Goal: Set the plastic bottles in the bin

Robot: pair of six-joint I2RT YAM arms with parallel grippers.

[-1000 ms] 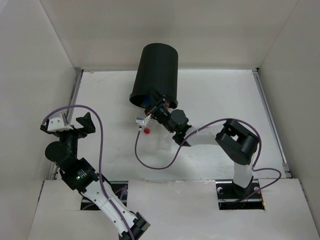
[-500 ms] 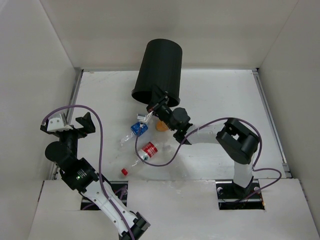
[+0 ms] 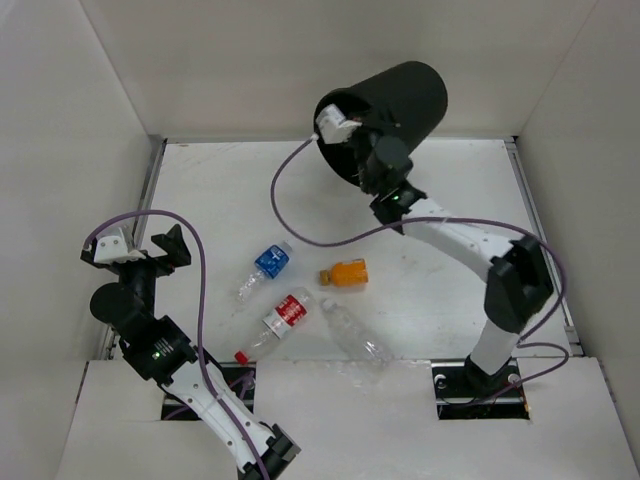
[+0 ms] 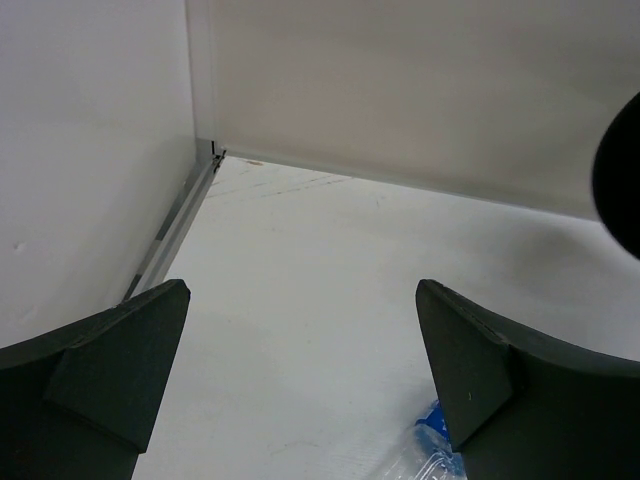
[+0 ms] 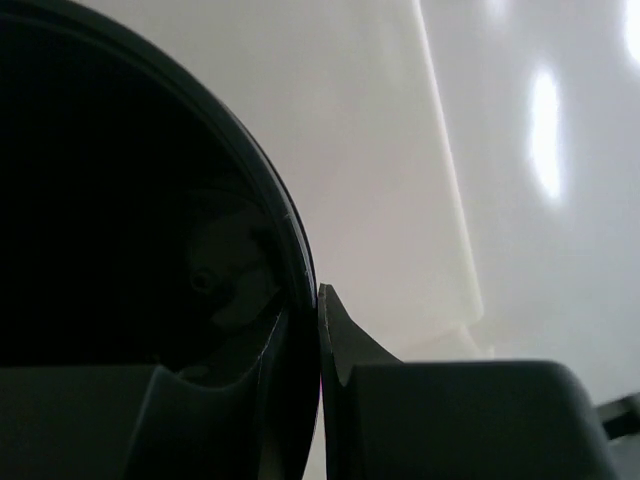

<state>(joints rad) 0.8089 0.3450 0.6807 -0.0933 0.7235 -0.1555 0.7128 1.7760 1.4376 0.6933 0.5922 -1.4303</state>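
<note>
Risk lies in the grip: our right gripper (image 3: 346,139) pinches only the rim of the bin (image 3: 400,100), held tilted over the far table (image 3: 200,190), so it may slip or swing when set down. The blue-label bottle (image 3: 266,267), red-label bottle (image 3: 284,317), clear bottle (image 3: 357,335) and orange bottle (image 3: 346,273) lie mid-table and could scatter. Our left gripper (image 3: 140,250) hovers wide and empty at the left.

White table (image 3: 215,190) sat boxed by plain white walls (image 3: 250,70) at 9, 12 and 3 o'clock, metal rails (image 3: 152,185) ran along both sides
</note>
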